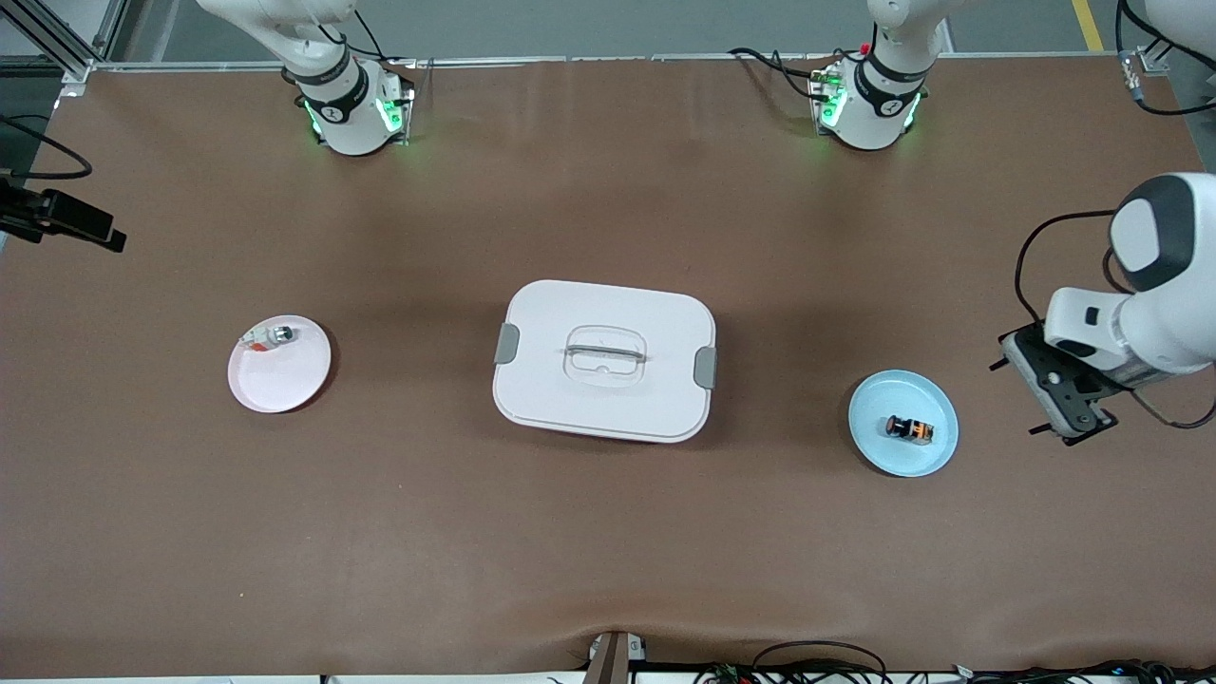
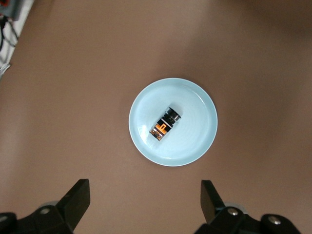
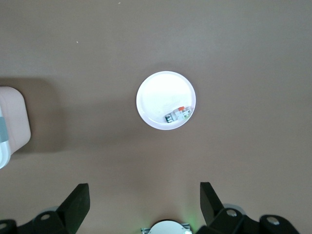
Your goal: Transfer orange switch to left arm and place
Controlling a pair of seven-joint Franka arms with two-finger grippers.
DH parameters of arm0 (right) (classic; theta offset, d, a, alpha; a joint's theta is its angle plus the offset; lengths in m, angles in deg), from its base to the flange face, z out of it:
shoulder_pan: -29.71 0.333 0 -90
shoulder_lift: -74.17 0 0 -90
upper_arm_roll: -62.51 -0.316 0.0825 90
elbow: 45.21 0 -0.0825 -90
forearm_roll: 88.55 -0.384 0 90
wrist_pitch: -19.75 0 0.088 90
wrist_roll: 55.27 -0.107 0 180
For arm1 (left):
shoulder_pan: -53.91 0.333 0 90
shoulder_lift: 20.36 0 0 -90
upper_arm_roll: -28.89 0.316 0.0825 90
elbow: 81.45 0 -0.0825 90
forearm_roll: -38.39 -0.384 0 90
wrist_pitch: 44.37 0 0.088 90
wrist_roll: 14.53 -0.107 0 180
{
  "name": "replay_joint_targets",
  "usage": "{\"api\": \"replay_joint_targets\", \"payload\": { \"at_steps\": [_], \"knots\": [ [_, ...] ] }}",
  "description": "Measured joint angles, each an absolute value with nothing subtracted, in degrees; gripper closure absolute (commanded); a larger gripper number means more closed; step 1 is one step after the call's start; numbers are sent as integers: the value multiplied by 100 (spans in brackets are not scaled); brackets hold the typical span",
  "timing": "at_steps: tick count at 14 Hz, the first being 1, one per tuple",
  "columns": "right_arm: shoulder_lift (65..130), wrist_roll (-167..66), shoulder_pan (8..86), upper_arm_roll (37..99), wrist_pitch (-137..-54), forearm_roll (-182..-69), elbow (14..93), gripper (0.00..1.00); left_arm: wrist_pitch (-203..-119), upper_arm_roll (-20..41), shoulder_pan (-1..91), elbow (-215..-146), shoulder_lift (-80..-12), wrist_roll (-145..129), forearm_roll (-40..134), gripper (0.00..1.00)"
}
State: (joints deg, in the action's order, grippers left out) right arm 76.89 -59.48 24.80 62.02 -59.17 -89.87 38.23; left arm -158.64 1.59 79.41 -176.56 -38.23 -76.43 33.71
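The orange switch (image 1: 909,428) (image 2: 165,124), black with an orange cap, lies on its side on a pale blue plate (image 1: 879,404) (image 2: 195,107) toward the left arm's end of the table. My left gripper (image 1: 1031,394) (image 2: 145,195) hangs open and empty above the table beside that plate. The white box (image 1: 603,359) (image 3: 9,126) with grey latches stands mid-table. My right gripper (image 3: 145,195) is open and empty, high over the table near its own base (image 3: 168,228). It is at the left edge of the front view.
A pink-white plate (image 1: 280,380) (image 3: 158,95) toward the right arm's end holds a small silver-and-white part (image 1: 275,334) (image 3: 176,115). My black right gripper (image 1: 66,218) juts in at that end. Cables (image 1: 817,660) lie along the table's near edge.
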Motion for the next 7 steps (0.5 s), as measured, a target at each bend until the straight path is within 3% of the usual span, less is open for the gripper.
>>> {"api": "replay_joint_targets", "payload": {
  "at_steps": [7],
  "knots": [
    [7353,-5959,2470,6207,-6050,-9076,4286,0,-14793,-290,7911,-17220,-3205,-4713,3400,0]
  ]
}}
